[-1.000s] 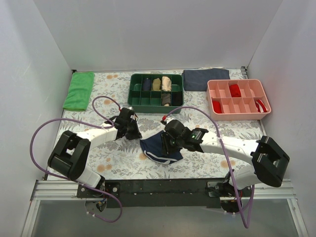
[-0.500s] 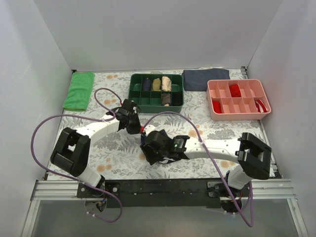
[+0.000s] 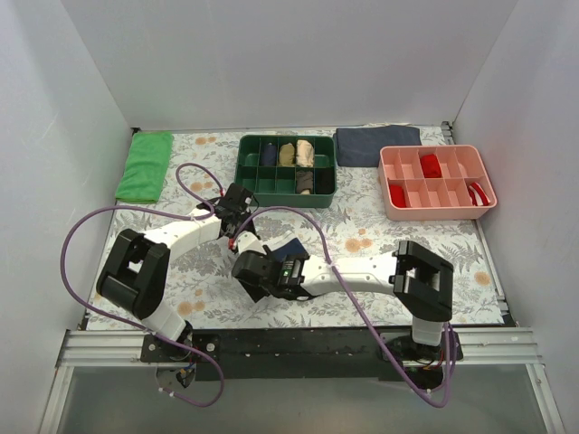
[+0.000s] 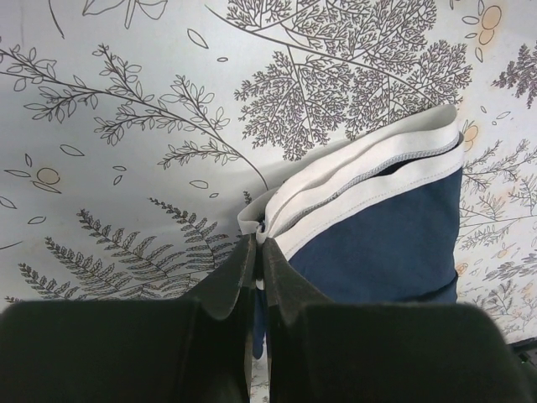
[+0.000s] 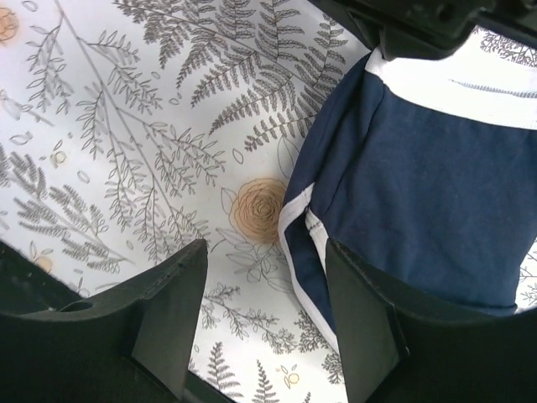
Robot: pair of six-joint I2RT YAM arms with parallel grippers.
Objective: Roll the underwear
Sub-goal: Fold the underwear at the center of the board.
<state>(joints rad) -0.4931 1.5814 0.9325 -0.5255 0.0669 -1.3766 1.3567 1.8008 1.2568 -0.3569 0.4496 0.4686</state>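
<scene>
The underwear [image 4: 377,252] is navy blue with white piping and lies folded on the fern-print table. In the top view only a small part of the underwear [image 3: 291,249] shows, beside the right arm. My left gripper [image 4: 258,245] is shut on the white waistband at the fold's corner. In the top view the left gripper [image 3: 241,231] sits just left of the fabric. My right gripper [image 5: 264,290] stands open low over the table, with the underwear's [image 5: 419,185] piped edge just inside its right finger [image 5: 365,319]. The right gripper [image 3: 251,271] is at the garment's near left side.
A green tray [image 3: 250,185] with rolled garments stands at the back centre. A pink tray [image 3: 437,210] with red items is at the back right. A green cloth [image 3: 145,165] lies at the back left, and a dark grey-blue folded cloth [image 3: 377,145] behind the trays.
My right arm has swept left across the underwear and its jaws have opened. The left gripper stays shut on the waistband, shifted slightly. Less of the fabric shows from above.
</scene>
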